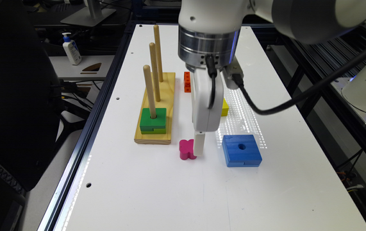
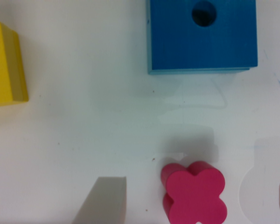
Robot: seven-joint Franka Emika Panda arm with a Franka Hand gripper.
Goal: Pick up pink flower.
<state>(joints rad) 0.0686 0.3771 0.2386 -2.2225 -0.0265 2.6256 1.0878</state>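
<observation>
Gripper [image 2: 196, 203] low over white table [image 1: 157, 192], jaws spread wide either side of pink flower [image 2: 194, 192], nothing gripped, flower flat on table between wooden peg board [image 1: 157, 106] and blue holed block [image 1: 241, 150]

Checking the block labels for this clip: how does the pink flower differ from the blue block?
The pink flower has a four-lobed clover outline; the blue block is square. The flower's top is solid, while the blue block has a round hole through its top. The flower is clearly smaller. The flower sits between the pincer fingers; the blue block lies apart from them. Both rest flat on the white table.
</observation>
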